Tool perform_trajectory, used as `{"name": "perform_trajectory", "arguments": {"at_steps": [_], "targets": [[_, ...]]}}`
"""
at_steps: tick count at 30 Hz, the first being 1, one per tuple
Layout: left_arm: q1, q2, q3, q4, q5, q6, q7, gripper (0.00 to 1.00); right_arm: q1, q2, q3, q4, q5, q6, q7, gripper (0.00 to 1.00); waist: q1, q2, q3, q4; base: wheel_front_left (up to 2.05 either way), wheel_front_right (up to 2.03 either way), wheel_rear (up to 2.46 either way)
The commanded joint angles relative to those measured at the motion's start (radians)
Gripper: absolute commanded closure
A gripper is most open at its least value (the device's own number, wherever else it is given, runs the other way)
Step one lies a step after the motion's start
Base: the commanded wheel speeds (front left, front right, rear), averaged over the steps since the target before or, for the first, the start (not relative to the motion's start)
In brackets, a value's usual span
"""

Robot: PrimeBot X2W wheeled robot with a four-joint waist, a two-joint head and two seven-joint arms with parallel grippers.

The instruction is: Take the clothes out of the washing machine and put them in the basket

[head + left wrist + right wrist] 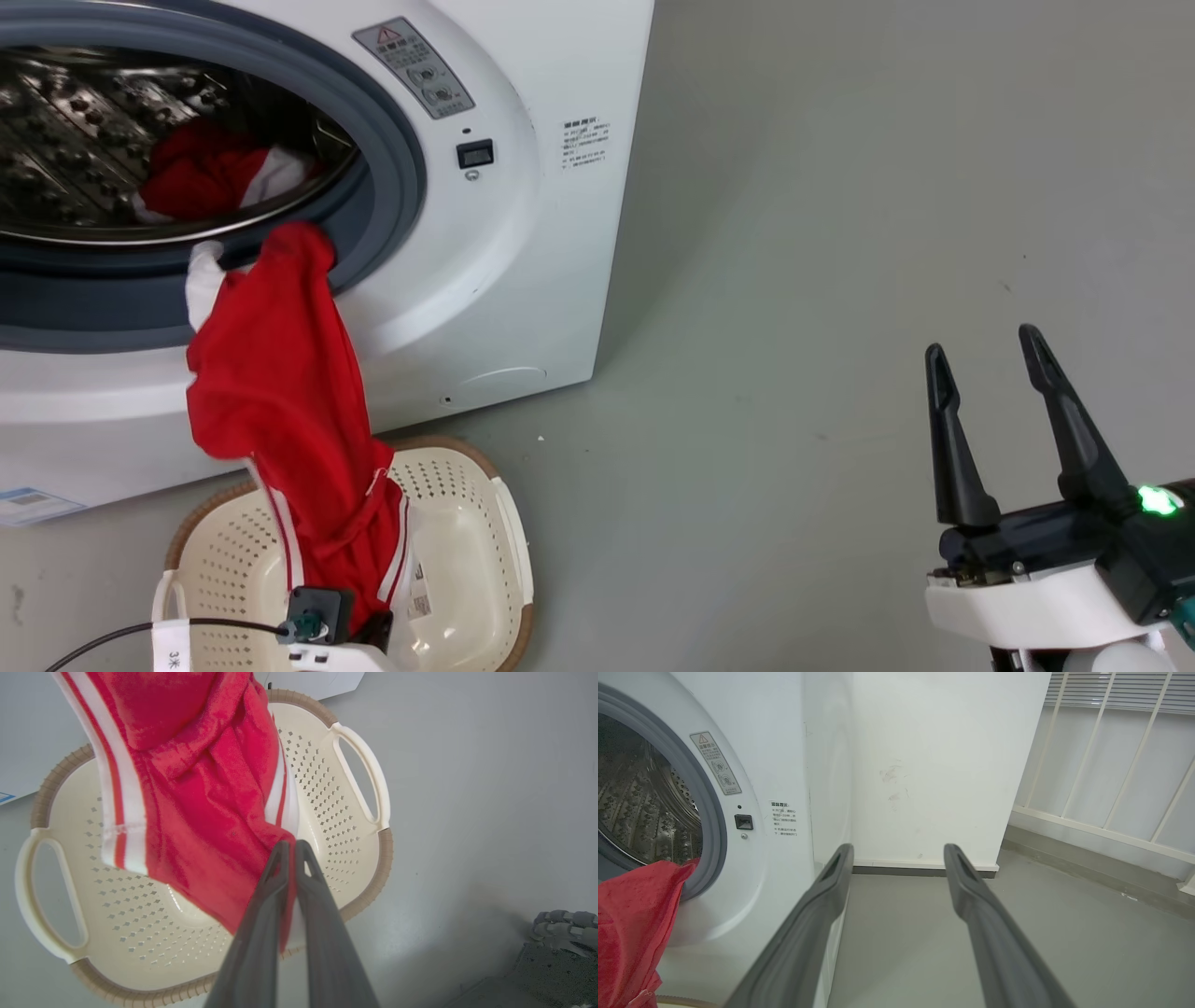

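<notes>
Shut tight, my left gripper [292, 845] held clothes [205, 812] over the basket [336, 826].
Their top could snag on the washing machine [523, 233].

We see a grey floor [794, 280] with a few small specks. Beyond it we see a white wall [948, 742] with faint scuffs [892, 774], a dark skirting [924, 870] at its foot, and white slatted panelling [1111, 765] beside it

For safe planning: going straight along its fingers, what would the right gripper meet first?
Probably the white wall, near its foot, passing beside the washing machine; depth is unclear.
</notes>
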Motion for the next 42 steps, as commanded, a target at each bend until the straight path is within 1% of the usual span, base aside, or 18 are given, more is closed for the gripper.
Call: {"name": "perform_trajectory", "arguments": {"at_steps": [1, 9, 13, 17, 23, 29, 34, 35, 36, 37, 42], "targets": [[-0.026, -0.011, -0.001, 0.036, -0.001, -0.009, -0.006, 1.0, -0.023, 0.0, 0.001, -0.003, 0.006, 0.0, -0.002, 0.0, -0.0001, 0.0, 0.018, -0.006, 0.0, 0.0, 0.0], [-0.106, -0.053, 0.0, 0.197, -0.009, -0.049, -0.019, 1.0, -0.054, 0.0, 0.004, -0.004, 0.016, 0.0, -0.002, 0.0, -0.0001, 0.0, 0.066, -0.018, 0.0, 0.0, 0.0], [-0.128, -0.076, -0.004, 0.276, -0.019, -0.069, 0.006, 1.0, -0.068, 0.0, 0.007, -0.006, 0.025, 0.0, -0.002, 0.0, -0.0001, 0.0, 0.09, -0.022, 0.0, 0.0, 0.0], [-0.142, -0.084, -0.008, 0.331, -0.026, -0.082, 0.032, 1.0, -0.088, 0.0, 0.014, -0.009, 0.033, 0.0, -0.002, 0.0, -0.0001, 0.0, 0.116, -0.03, 0.0, 0.0, 0.0], [-0.152, -0.092, -0.003, 0.367, -0.039, -0.083, 0.052, 1.0, -0.107, 0.0, 0.011, -0.015, 0.038, 0.0, -0.002, 0.0, -0.0001, 0.0, 0.151, -0.036, 0.0, 0.0, 0.0], [-0.178, -0.093, 0.001, 0.379, -0.047, -0.071, 0.051, 1.0, -0.116, 0.0, 0.005, -0.021, 0.038, 0.0, -0.002, 0.0, -0.0001, 0.0, 0.184, -0.034, 0.0, 0.0, 0.0], [-0.217, -0.09, -0.002, 0.382, -0.042, -0.05, 0.029, 1.0, -0.126, 0.0, 0.005, -0.027, 0.035, 0.0, -0.002, 0.0, -0.0001, 0.0, 0.216, -0.027, 0.0, 0.0, 0.0], [-0.224, -0.089, -0.003, 0.383, -0.039, -0.046, 0.025, 0.87, -0.125, 0.0, 0.005, -0.027, 0.035, 0.0, -0.002, 0.0, -0.0001, 0.0, 0.221, -0.027, 0.0, 0.0, 0.0], [-0.229, -0.087, -0.008, 0.383, -0.032, -0.038, 0.016, 0.21, -0.126, 0.0, 0.005, -0.028, 0.035, 0.0, -0.002, 0.0, -0.0001, 0.0, 0.224, -0.026, 0.0, 0.0, 0.0], [-0.234, -0.085, -0.01, 0.383, -0.029, -0.033, 0.008, 0.0, -0.128, 0.0, 0.004, -0.029, 0.035, 0.0, -0.002, 0.0, -0.0001, 0.0, 0.226, -0.025, 0.0, 0.0, 0.0], [-0.239, -0.087, -0.014, 0.385, -0.023, -0.032, -0.016, 0.0, -0.117, 0.0, 0.004, -0.016, 0.029, 0.0, -0.002, 0.0, -0.0001, 0.0, 0.205, -0.02, 0.0, 0.0, 0.0]]}}
